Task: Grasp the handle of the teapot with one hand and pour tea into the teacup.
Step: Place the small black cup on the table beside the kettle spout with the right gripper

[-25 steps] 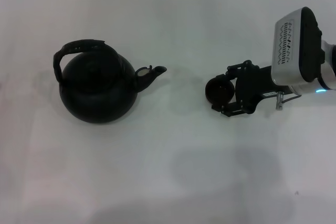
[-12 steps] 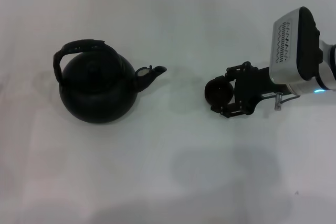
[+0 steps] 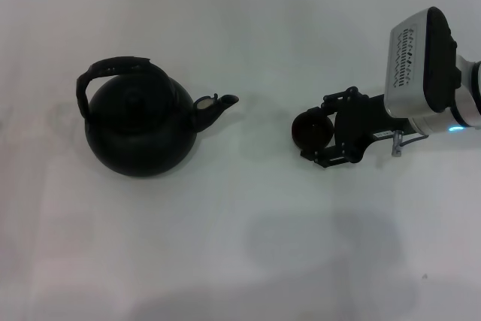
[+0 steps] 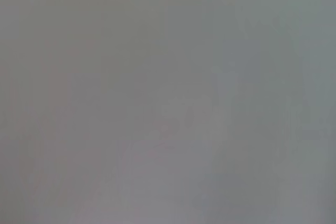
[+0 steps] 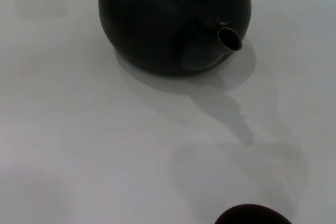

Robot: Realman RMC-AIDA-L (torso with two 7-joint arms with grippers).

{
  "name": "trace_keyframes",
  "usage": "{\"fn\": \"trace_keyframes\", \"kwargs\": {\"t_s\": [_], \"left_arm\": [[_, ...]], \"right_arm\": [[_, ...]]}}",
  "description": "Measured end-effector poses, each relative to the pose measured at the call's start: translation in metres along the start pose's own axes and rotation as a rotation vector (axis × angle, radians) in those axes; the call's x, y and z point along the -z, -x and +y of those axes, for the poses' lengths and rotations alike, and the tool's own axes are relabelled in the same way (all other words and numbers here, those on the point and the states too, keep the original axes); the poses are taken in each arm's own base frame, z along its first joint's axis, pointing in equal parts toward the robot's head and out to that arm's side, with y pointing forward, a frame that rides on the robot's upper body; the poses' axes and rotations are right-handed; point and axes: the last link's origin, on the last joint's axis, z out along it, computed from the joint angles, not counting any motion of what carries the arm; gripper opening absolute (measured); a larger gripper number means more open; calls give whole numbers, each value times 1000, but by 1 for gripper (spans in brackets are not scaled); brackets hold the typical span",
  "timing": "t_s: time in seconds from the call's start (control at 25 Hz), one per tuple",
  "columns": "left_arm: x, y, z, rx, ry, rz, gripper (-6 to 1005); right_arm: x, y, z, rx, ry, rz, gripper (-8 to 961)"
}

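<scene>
One risk I see: right gripper (image 3: 316, 143) fingers closed around teacup (image 3: 310, 130) could tip it; teapot (image 3: 140, 127) untouched on bench (image 3: 248, 261).

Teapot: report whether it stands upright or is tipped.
Upright. The teapot sits flat on the table, handle arched above and untouched, spout pointing toward the teacup at the right gripper.

Right end effector (image 3: 314, 143) around teacup (image 3: 310, 130); teapot (image 3: 140, 125) well apart.
</scene>
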Motion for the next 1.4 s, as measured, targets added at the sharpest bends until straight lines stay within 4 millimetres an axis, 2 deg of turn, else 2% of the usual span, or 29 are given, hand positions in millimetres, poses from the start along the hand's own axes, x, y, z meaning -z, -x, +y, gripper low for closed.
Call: {"fn": "trace_keyframes", "kwargs": {"t_s": [0.28, 0.8, 1.24, 1.4], "left_arm": [[0, 0, 0, -1, -1, 0, 875], [0, 0, -1, -2, -1, 1, 876], [1, 0, -1, -25, -3, -3, 875], [3, 1, -1, -25, -5, -5, 875]], "right_arm": [[0, 0, -1, -10, -3, 0, 723], [1, 1, -2, -17, -8, -6, 852], [8, 12, -5, -30, -1, -57, 851], [17, 17, -10, -49, -7, -98, 850]]}}
